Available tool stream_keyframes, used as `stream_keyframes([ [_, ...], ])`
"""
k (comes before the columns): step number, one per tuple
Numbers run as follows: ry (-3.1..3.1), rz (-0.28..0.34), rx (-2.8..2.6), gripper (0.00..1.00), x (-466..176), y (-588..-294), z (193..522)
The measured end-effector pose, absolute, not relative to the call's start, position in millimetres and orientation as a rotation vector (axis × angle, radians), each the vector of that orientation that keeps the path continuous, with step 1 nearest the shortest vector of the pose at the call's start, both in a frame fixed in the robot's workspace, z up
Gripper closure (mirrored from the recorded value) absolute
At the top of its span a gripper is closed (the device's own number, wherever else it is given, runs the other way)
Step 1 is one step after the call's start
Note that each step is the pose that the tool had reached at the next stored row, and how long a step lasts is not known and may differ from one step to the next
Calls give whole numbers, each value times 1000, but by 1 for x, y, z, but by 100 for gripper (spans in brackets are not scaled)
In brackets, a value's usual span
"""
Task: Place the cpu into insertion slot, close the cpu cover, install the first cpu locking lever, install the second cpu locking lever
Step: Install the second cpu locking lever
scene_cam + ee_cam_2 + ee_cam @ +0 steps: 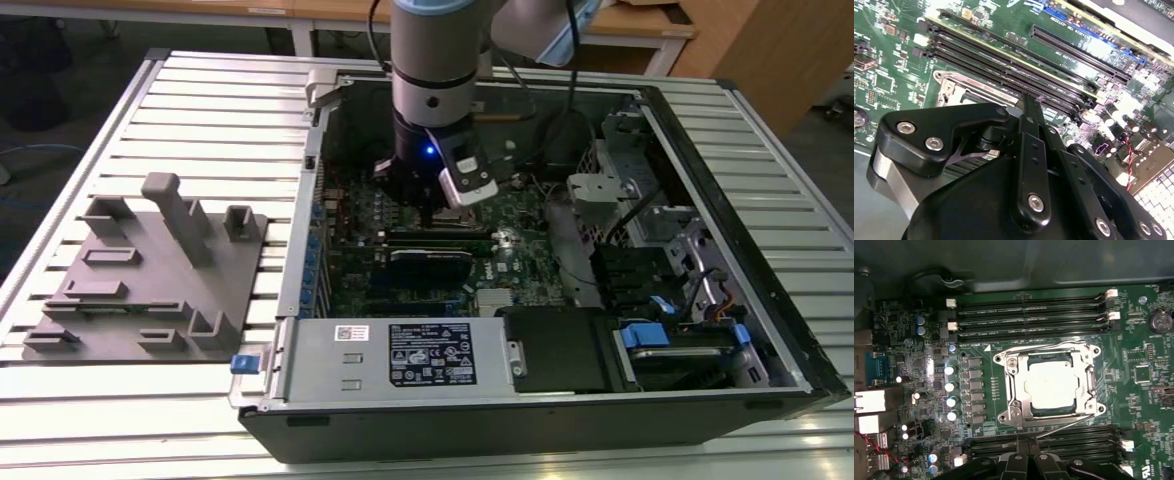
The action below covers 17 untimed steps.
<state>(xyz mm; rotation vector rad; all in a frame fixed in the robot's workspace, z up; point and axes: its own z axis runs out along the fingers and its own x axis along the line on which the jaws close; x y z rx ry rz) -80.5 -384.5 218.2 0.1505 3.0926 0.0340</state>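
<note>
Cpu (1053, 387) lies flat in slot (1089, 390), top up, cover (1046, 351) closed over it. Gripper (1026, 460) fingers together, empty, above memory slots (1054, 440).

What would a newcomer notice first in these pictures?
The open computer case on the slatted table, with the robot arm reaching down into it. In the first wrist view, the silvery cpu lies in the insertion slot with the cpu cover down around it, between rows of long black memory slots.
</note>
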Motion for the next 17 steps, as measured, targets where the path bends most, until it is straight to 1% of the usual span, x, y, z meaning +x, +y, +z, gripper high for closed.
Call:
stream_keyframes([
  [17, 3093, 34, 150, 90, -86, -385, 206],
])
